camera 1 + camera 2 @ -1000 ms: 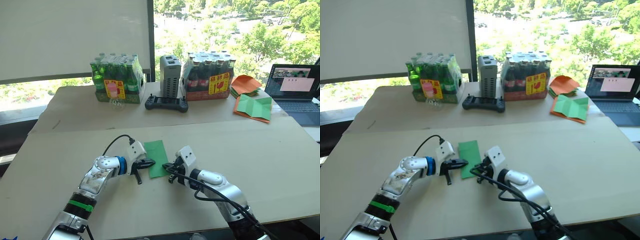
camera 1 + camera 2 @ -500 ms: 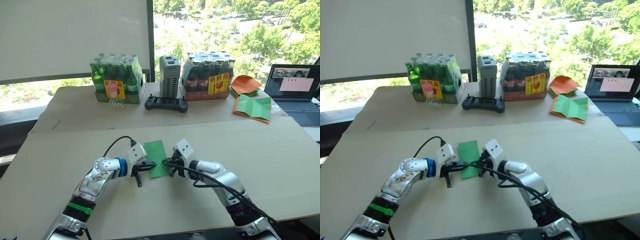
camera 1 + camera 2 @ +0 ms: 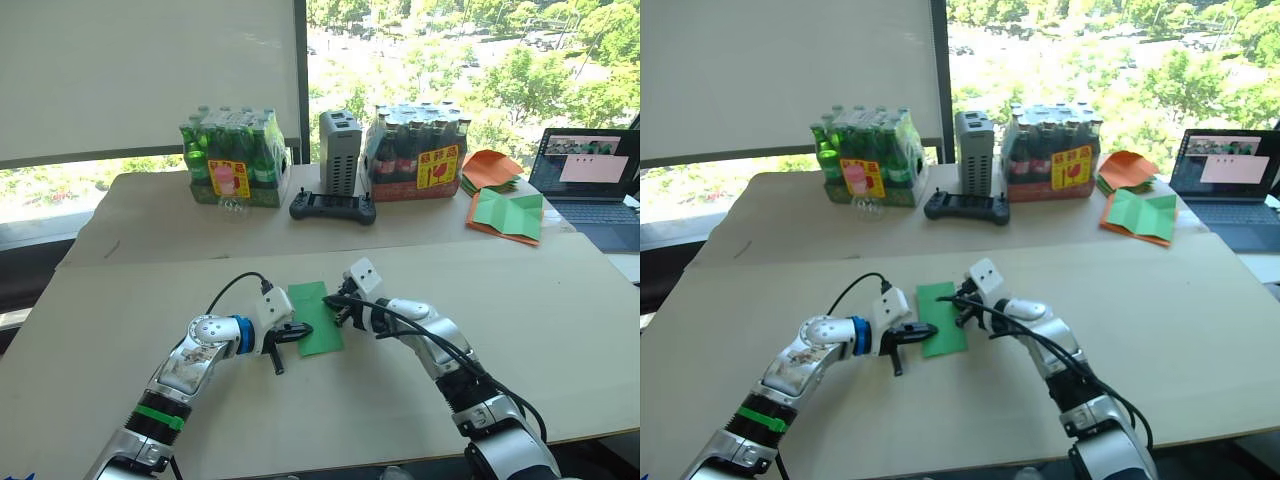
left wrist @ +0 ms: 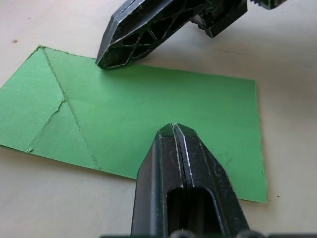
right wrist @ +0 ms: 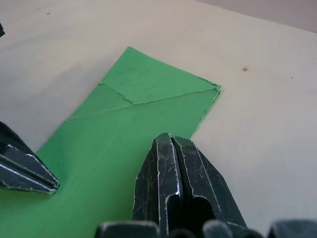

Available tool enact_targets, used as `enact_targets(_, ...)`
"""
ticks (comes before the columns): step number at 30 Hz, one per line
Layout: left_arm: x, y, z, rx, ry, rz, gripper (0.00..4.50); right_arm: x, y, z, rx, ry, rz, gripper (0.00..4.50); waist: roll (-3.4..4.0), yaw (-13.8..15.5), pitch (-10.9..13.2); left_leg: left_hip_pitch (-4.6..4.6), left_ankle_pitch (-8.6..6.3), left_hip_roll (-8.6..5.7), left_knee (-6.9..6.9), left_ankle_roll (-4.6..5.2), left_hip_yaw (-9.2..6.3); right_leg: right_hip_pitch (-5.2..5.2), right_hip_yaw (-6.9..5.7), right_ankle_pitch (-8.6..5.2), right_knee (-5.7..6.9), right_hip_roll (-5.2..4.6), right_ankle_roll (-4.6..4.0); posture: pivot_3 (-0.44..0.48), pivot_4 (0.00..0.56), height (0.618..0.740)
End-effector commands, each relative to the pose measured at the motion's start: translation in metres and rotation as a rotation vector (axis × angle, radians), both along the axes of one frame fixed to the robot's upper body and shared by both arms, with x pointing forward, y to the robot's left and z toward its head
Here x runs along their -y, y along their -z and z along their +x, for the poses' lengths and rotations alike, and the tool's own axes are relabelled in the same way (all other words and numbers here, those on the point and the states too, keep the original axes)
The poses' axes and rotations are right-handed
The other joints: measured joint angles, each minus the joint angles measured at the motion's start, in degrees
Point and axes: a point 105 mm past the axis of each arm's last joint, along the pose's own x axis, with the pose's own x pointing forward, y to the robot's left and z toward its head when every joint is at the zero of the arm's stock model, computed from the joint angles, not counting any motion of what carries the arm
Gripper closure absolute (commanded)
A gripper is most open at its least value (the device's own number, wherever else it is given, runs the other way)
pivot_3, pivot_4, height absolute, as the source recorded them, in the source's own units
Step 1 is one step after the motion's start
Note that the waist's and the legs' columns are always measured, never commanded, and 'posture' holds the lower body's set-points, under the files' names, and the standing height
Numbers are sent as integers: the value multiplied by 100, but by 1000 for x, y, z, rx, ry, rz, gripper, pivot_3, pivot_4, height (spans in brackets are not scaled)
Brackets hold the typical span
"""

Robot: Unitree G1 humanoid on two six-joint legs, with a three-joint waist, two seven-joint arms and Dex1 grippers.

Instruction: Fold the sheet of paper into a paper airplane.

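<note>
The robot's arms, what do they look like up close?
Both arms are shiny silver metal with black joints and loose black cables. The left arm has a green band and a blue ring. Each ends in a white block and a gripper, left and right, of two black ribbed fingers.

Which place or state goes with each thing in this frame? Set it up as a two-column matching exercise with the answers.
Things:
1. sheet of paper
2. left gripper
3. laptop
4. game controller

Places or states:
A. open, at the far right edge of the tables
B. shut, tips pressed on the paper, well in from its left edge
C. folded narrow, flat on the near table between the grippers
D. on the far table, in front of the grey box between the bottle packs

Pairs: 1-C, 2-B, 3-A, 4-D
</note>
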Motion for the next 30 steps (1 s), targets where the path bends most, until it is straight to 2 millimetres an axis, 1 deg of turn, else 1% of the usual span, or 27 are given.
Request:
enact_targets(1,-1,8,-3,-22,1,37,4500,-4,0,3,8,-10,-3,4455,0,-1,0,0,0,0,0,0,0,0,0,0,0,0,0,0,150,728)
enact_targets(4,-2,8,-3,-21,0,39,4500,-10,0,7,10,-13,-4,4455,0,-7,0,0,0,0,0,0,0,0,0,0,2,0,0,0,150,728)
enact_targets(12,-3,8,-3,-20,-3,43,4500,-10,-8,24,41,14,-1,4455,2,-13,1,0,0,0,-1,0,0,-2,0,0,4,0,0,0,150,728)
enact_targets(17,-3,8,-3,-19,-4,46,4500,-11,-8,29,45,17,-2,4455,3,-18,1,0,0,-1,-1,0,-1,-3,0,0,6,0,0,0,150,728)
enact_targets(22,-4,8,-2,-20,-7,47,4500,-11,-2,25,35,-1,-3,4455,4,-24,0,0,0,0,-1,0,-1,-3,0,0,6,1,0,0,150,728)
enact_targets(28,-5,8,-2,-21,-7,48,4500,-10,5,14,14,-29,-4,4455,6,-27,-1,0,0,0,-3,0,-2,-3,0,0,8,1,0,0,150,728)
enact_targets(30,-5,8,-2,-20,-7,48,4500,-9,9,7,9,-46,-14,4455,6,-22,-1,0,0,0,-3,0,-2,-3,0,0,7,1,0,0,150,728)
